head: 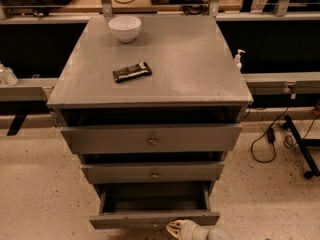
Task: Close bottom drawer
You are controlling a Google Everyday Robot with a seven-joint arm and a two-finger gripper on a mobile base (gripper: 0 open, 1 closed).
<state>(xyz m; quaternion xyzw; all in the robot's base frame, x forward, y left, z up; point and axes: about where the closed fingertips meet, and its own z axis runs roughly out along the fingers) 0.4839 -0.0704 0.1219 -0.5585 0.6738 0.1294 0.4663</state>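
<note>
The bottom drawer (130,219) of the grey cabinet (150,69) is pulled far out, and its inside looks empty. Its flat front runs along the bottom of the view. My gripper (176,228) shows at the bottom edge, right in front of the middle of that drawer front, at or very near it. The drawer's knob is visible just left of the gripper. The middle drawer (154,173) and the top drawer (151,139) stick out a little above it.
A white bowl (125,28) and a dark snack bar (131,72) lie on the cabinet top. A sanitizer bottle (239,59) stands on the rail at the right. Cables and a black stand leg (300,149) lie on the speckled floor to the right.
</note>
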